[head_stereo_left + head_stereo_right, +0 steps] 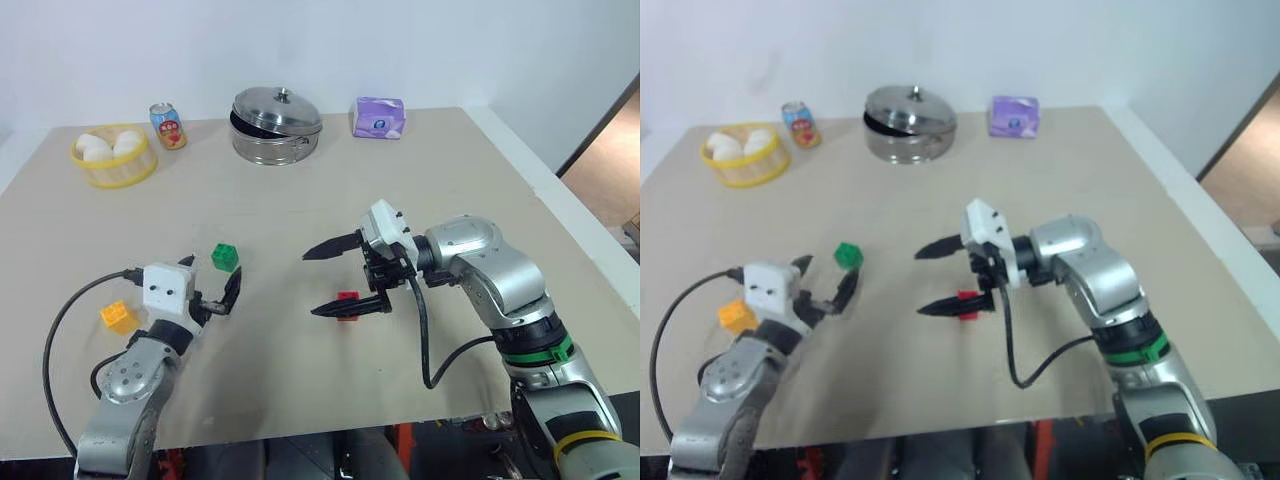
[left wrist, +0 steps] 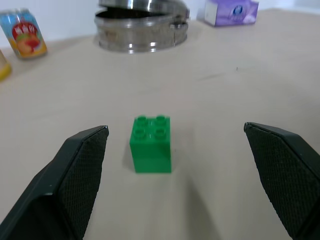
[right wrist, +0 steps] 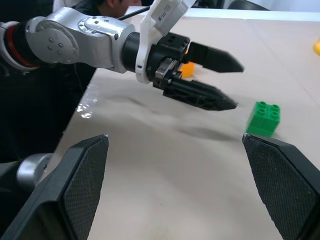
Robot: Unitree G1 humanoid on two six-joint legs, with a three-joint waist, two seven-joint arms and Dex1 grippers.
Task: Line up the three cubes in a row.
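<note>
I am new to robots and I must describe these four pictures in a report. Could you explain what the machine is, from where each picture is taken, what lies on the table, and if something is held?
This is a humanoid robot with two arms, each ending in a gripper of two black fingers. Two pictures come from cameras in its head, looking down over the arms. The other two come from cameras on the wrists, looking along the fingers.

On the beige table lie three small toy cubes: the green cube, the red cube and the yellow-orange cube. At the far side stand a steel pot with a lid, a soda can, a purple tissue packet and a yellow basket of white buns.

Nothing is held. The left gripper is open, just short of the green cube. The right gripper is open too, beside the red cube.
</note>
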